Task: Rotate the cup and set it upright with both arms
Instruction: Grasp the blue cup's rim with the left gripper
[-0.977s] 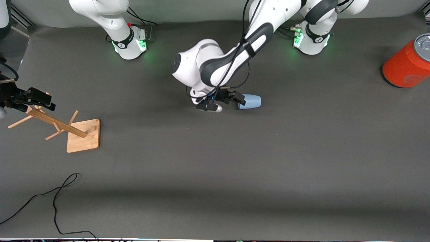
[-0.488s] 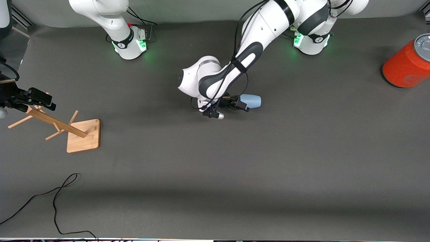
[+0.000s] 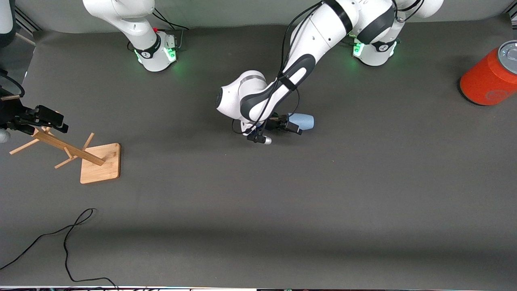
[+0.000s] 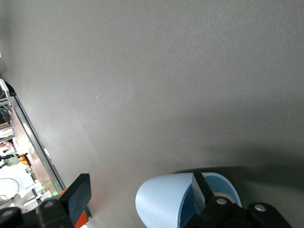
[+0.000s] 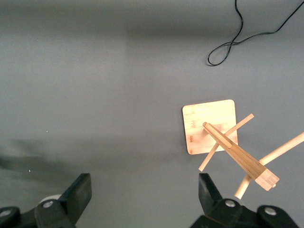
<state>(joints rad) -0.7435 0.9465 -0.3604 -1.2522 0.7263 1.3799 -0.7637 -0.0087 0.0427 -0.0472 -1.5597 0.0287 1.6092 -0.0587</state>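
- Your left gripper [image 3: 287, 124] straddles the lying cup's [image 3: 302, 121] rim, fingers wide, one inside; close next.
- Your right gripper [image 3: 48, 119] waits wide over the wooden rack [image 3: 68, 150].

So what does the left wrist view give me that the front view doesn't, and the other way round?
Only the left wrist view shows the mouth of the cup, which lies on its side, with one finger of the open left gripper inside the rim and the other outside.

Only the front view shows the wooden rack, the black cable and the open right gripper, which waits over the rack.

Both show the cup, the left gripper and the grey table.
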